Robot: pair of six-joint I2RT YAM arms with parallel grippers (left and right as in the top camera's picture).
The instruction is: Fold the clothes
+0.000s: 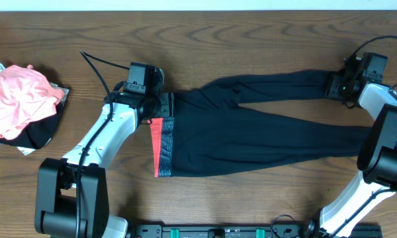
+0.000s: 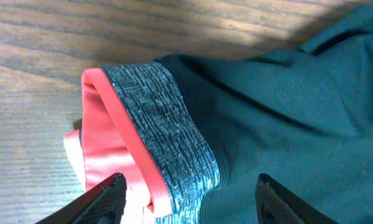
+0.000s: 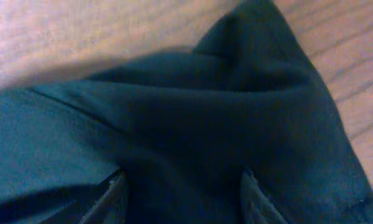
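Note:
The clothes, black leggings (image 1: 251,125), lie flat across the wooden table, with the grey waistband (image 1: 164,147) and its coral-red edge at the left and two legs running right. My left gripper (image 1: 160,106) is open at the waistband's far corner. In the left wrist view its gripper (image 2: 189,199) straddles the waistband (image 2: 168,137), whose red edge is curled up. My right gripper (image 1: 332,86) is open at the end of the far leg. In the right wrist view its gripper (image 3: 183,193) spans bunched black fabric (image 3: 224,124) without pinching it.
A crumpled pile of pink and black garments (image 1: 20,106) sits at the table's left edge. A dark rail (image 1: 218,231) runs along the front edge between the two arm bases. Bare wood (image 1: 251,39) shows behind the leggings.

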